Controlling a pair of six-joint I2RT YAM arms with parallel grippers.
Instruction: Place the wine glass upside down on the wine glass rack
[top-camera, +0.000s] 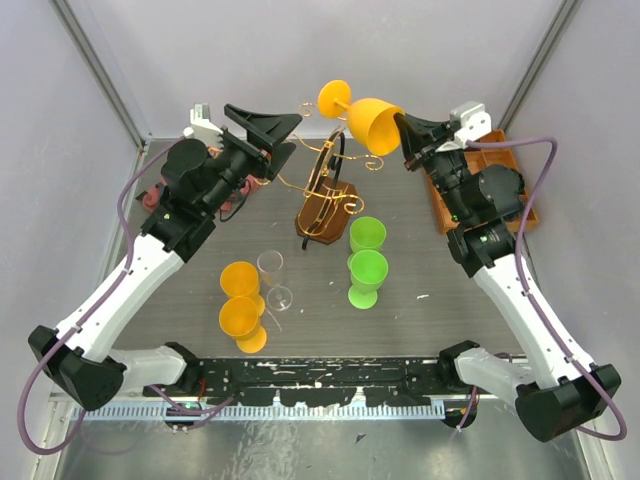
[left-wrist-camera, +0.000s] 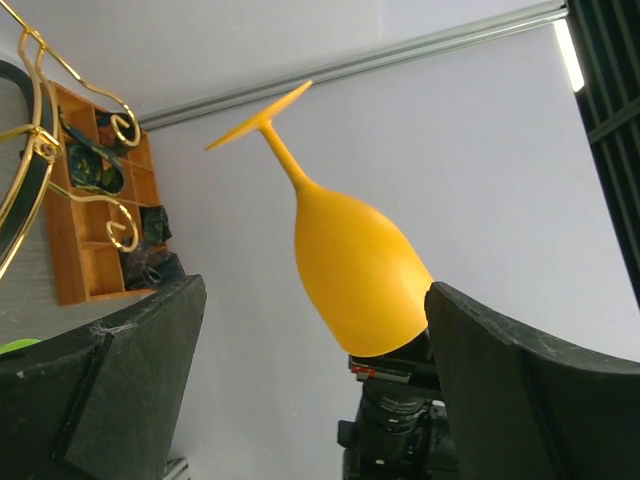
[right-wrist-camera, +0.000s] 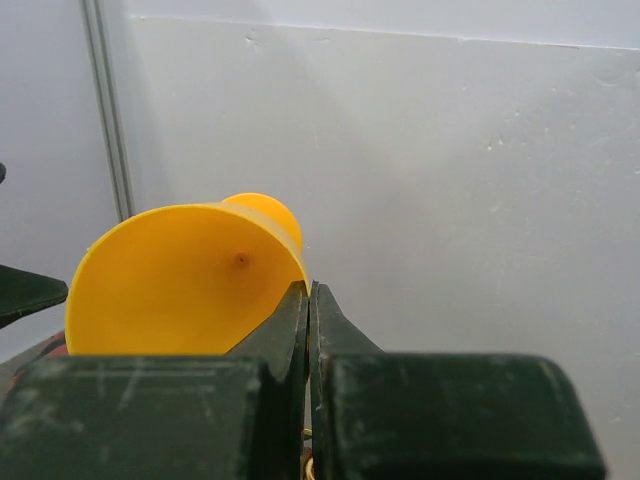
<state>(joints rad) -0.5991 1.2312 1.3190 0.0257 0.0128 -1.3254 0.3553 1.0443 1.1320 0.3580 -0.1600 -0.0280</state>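
My right gripper (top-camera: 405, 133) is shut on the rim of an orange wine glass (top-camera: 372, 122) and holds it in the air above the rack, foot (top-camera: 334, 98) pointing to the far left. The right wrist view looks into the glass's bowl (right-wrist-camera: 180, 285), its rim pinched between the closed fingers (right-wrist-camera: 295, 320). The glass also shows in the left wrist view (left-wrist-camera: 355, 265). The gold wire wine glass rack (top-camera: 328, 195) with a black arch and brown wooden base stands mid-table. My left gripper (top-camera: 268, 130) is open and empty, raised left of the rack.
Two green cups (top-camera: 367, 262) stand right of the rack's base. Two orange glasses (top-camera: 241, 305) and one clear glass (top-camera: 273, 280) stand at front left. A brown compartment tray (top-camera: 440, 205) lies at the far right under the right arm.
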